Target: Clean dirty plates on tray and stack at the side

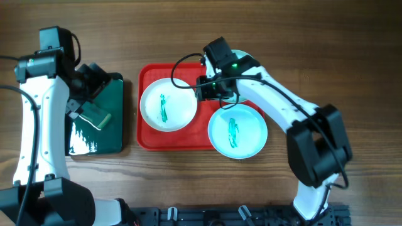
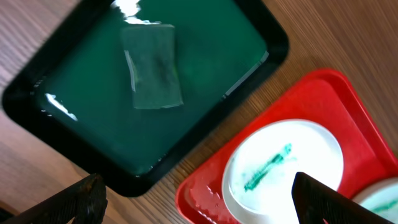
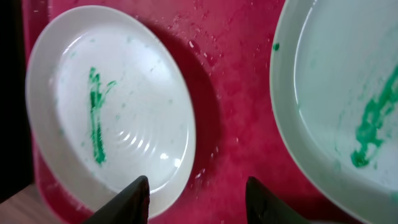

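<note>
Left wrist view. Upper left: green tray [image 2: 211, 87] with black rim, wet and glossy, on wooden table [image 2: 354, 31]; rectangular greenish sponge [image 2: 152, 65] lying flat inside, near the top of the frame. Lower right: rounded corner of red tray [image 2: 326, 93], just beside the green tray, beaded with droplets. On it, white plate [image 2: 314, 146] marked by a slanted teal smear [image 2: 267, 168]; edge of second plate [image 2: 382, 199] at the bottom right corner. Bottom edge: left claw [image 2: 196, 186], dark fingers [image 2: 81, 202] spread wide apart.

So there's a dark green black-rimmed tray [image 2: 211, 99] on the wooden table [image 1: 188, 188], shiny and wet-looking, with a green sponge [image 2: 152, 65] lying flat in it, near the middle.
</note>
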